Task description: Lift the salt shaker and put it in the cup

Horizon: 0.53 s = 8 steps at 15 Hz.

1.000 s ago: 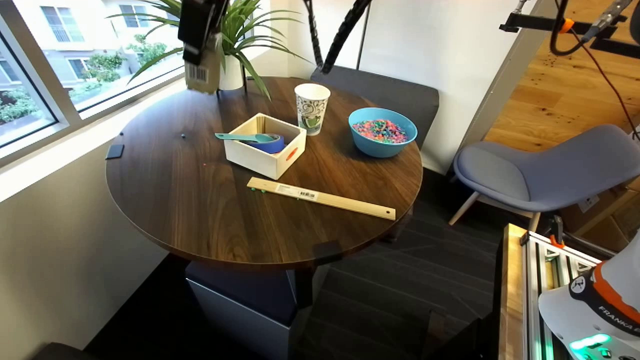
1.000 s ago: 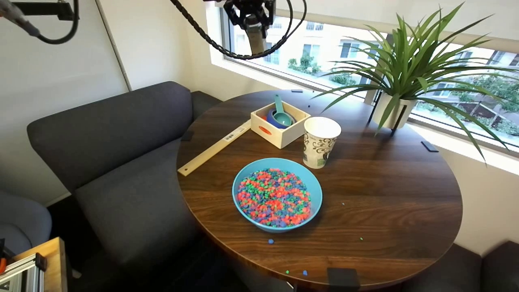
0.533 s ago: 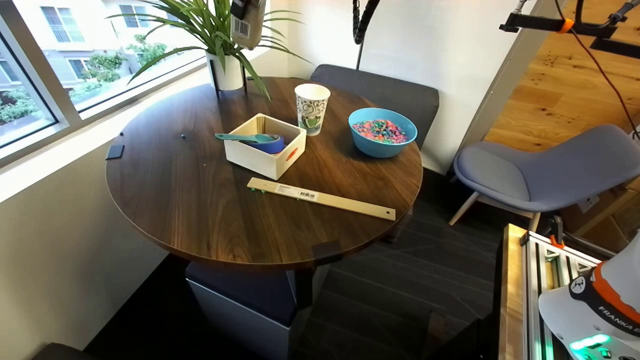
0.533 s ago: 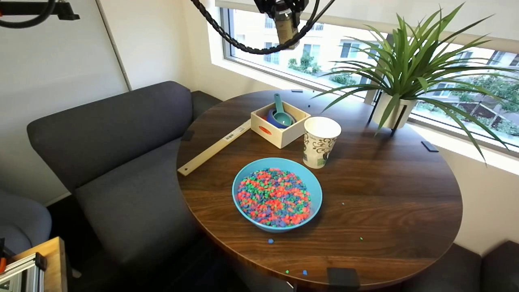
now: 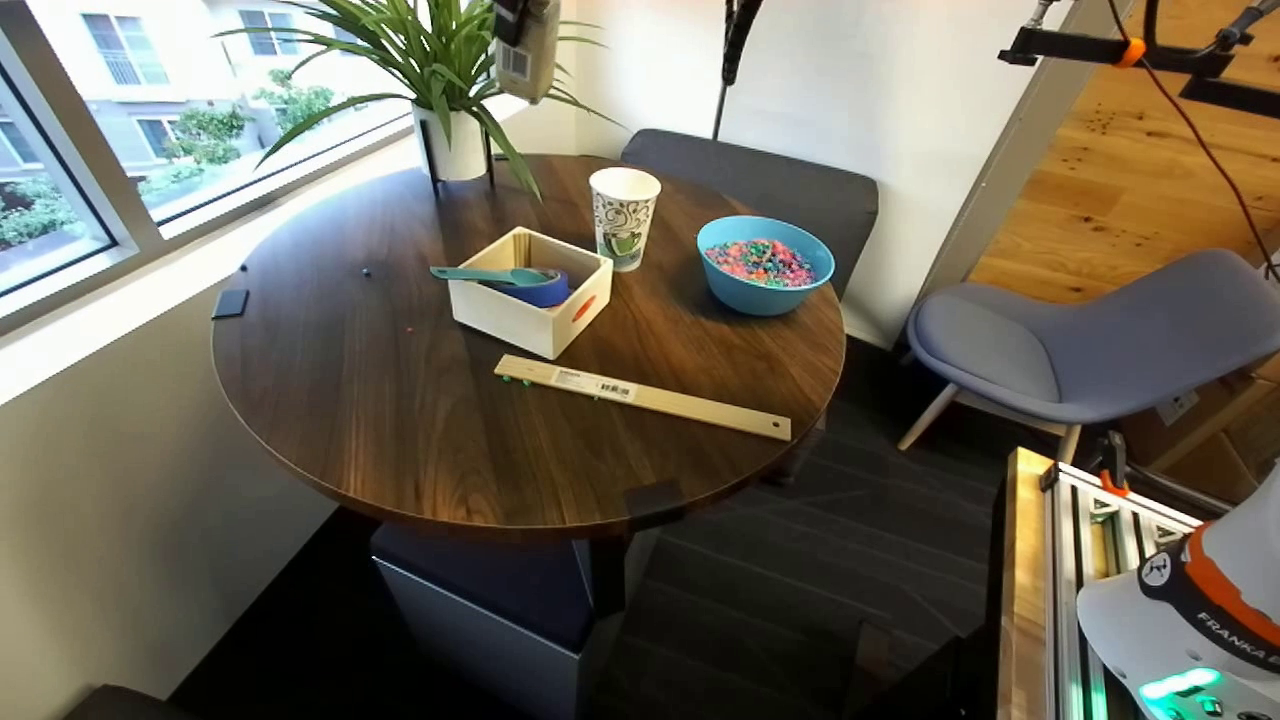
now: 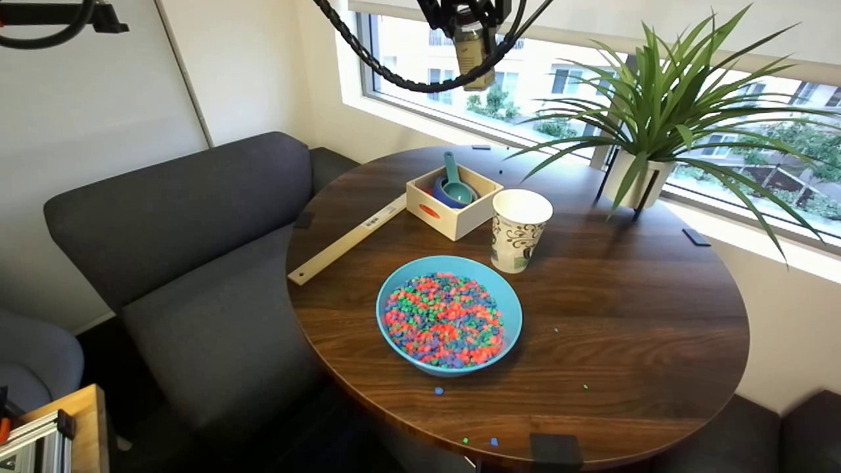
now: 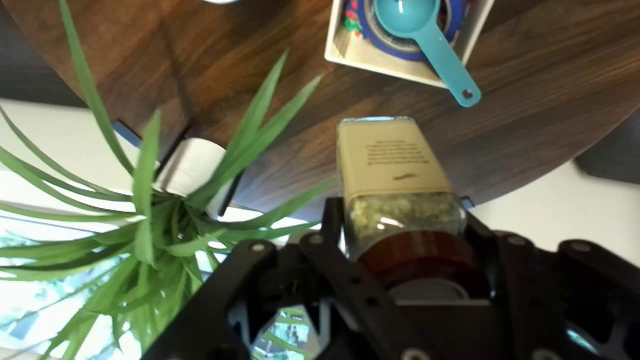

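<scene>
The salt shaker, a glass jar (image 7: 390, 160) with a tan label and a red-brown cap, is held in my gripper (image 7: 404, 222). The black fingers close on both sides of its upper part; the base hangs down, slightly tilted. The jar is high above the table in both exterior views (image 5: 527, 65) (image 6: 473, 62), with the gripper (image 6: 465, 16) partly cut off at the top. The cup (image 5: 625, 225), tall and pale with a swirl print, stands upright on the table, also in an exterior view (image 6: 518, 236). In the wrist view only a white sliver shows at the top edge; I cannot tell what it is.
A wooden box (image 5: 495, 312) with blue tape and a teal spoon (image 7: 447, 67) stands beside the cup. A blue bowl (image 6: 507, 302) of coloured bits and a flat wooden stick (image 5: 690, 405) lie near. A potted plant (image 6: 637, 180) spreads long leaves, close in the wrist view (image 7: 165, 235).
The gripper and the held jar have moved to the right in both exterior views, and are still moving. The cup, box and bowl have not moved.
</scene>
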Motion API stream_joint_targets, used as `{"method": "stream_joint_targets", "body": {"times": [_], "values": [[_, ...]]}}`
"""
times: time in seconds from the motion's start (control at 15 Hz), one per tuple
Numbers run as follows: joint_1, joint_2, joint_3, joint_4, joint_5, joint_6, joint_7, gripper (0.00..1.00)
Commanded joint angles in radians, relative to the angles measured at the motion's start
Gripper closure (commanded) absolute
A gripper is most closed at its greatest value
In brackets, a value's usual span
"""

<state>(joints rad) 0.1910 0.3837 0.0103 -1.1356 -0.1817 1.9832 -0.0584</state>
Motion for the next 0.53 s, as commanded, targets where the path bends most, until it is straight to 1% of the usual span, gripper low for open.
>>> {"method": "stream_joint_targets", "body": {"times": [0.0, 0.13, 0.2, 0.47], "values": [[-0.024, -0.006, -0.04, 0.06, -0.003, -0.144, 0.04, 0.74], [-0.054, -0.013, -0.047, 0.054, 0.035, -0.139, 0.028, 0.74], [-0.076, -0.019, -0.049, 0.039, 0.056, -0.105, 0.02, 0.74], [-0.133, -0.012, -0.065, 0.036, 0.095, -0.059, 0.056, 0.74]]}}
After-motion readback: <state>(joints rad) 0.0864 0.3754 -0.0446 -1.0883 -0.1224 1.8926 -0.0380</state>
